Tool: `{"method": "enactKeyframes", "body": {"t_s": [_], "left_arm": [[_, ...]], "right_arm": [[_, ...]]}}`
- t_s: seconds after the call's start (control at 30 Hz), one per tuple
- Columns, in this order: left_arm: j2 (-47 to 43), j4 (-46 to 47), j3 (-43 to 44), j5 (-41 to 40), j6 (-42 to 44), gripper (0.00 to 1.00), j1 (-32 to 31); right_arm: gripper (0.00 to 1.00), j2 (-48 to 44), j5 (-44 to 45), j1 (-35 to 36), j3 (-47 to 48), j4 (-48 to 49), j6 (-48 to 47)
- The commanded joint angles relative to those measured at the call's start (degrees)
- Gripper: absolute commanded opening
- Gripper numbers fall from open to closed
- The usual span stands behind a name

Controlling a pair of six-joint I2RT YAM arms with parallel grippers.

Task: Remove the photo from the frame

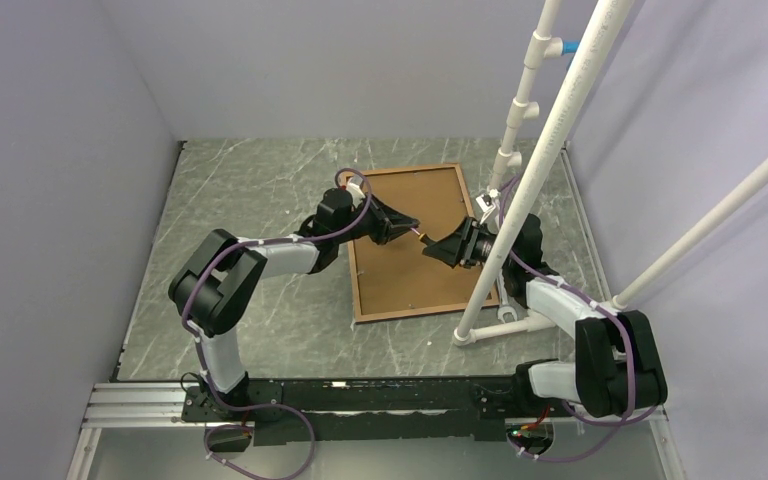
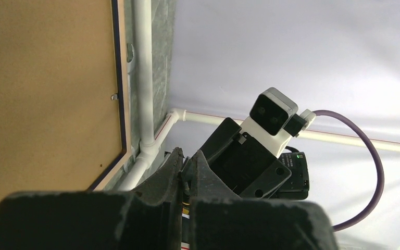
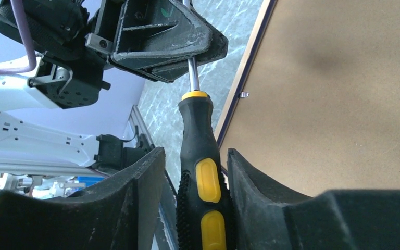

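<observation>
Frame [image 1: 412, 243] one, face-down; screwdriver [image 3: 202, 172] one, shaft pinched by left gripper [image 1: 408, 228], handle between right gripper [image 1: 436, 246] jaws.

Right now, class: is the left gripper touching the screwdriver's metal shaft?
Touching. In the right wrist view, the screwdriver has its metal shaft running up between the closed fingers of the left gripper, with no gap visible.

Grey-green marbled tabletop [image 1: 260, 190] enclosed by plain lavender-white walls [image 1: 50, 150] left, far and right; white PVC pipe stand [image 1: 550, 150] at right.
</observation>
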Motion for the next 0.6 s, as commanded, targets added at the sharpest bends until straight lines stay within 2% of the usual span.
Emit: {"method": "enactKeyframes", "body": {"t_s": [0.0,0.07,0.1,0.13,0.2,0.33,0.37,0.47,0.57], "left_arm": [[0.0,4.2,2.8,0.8,-0.8,0.0,-0.6],[0.0,5.0,2.5,1.1,-1.2,0.0,-0.8],[0.0,5.3,2.3,1.1,-1.4,0.0,-1.0],[0.0,5.3,2.1,1.2,-1.3,0.0,-1.0],[-0.4,2.8,2.4,1.6,0.1,0.03,-1.0],[-3.2,-7.3,3.0,0.7,7.0,0.54,-1.0],[-4.0,-9.0,2.7,0.5,8.7,0.62,-0.8],[-6.3,-15.6,2.4,0.3,14.3,0.73,0.2],[-9.2,-24.4,2.6,-0.8,22.5,0.76,1.9]], "right_arm": [[0.44,-2.6,-1.0,0.1,0.3,1.3,-2.5],[0.26,-3.4,-0.5,0.0,0.6,-0.7,-3.9],[0.09,-3.8,-0.2,0.0,0.7,-1.6,-4.4],[0.0,-4.6,0.6,0.1,0.8,-2.7,-5.0],[0.0,-6.1,3.6,0.1,0.9,-6.6,-6.6],[0.0,-9.9,11.2,0.2,1.8,-16.0,-10.0],[0.0,-10.8,13.1,0.1,2.0,-18.3,-10.6],[0.0,-14.2,19.3,0.1,2.3,-24.9,-10.9],[0.0,-17.5,25.6,0.1,2.9,-32.2,-10.4]]}}
